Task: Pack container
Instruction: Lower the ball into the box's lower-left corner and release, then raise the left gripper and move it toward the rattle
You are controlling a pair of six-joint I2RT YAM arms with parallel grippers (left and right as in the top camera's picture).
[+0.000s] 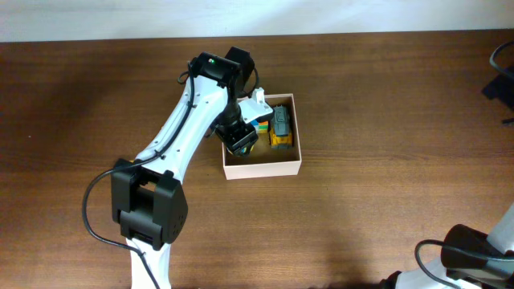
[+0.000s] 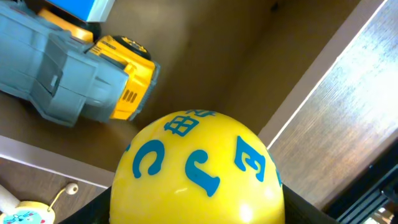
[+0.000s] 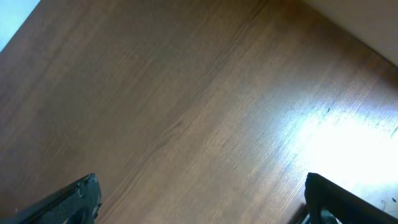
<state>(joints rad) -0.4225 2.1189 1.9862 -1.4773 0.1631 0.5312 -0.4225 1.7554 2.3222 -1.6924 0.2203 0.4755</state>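
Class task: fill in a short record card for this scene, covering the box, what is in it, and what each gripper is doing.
container: square shallow box, open top, on the wooden table
inside: grey and yellow toy truck
ball: yellow with blue letters, over the box floor beside the truck
left gripper: above the box, ball between its fingers; grip unclear
right gripper: open, nothing between its fingers, above the table
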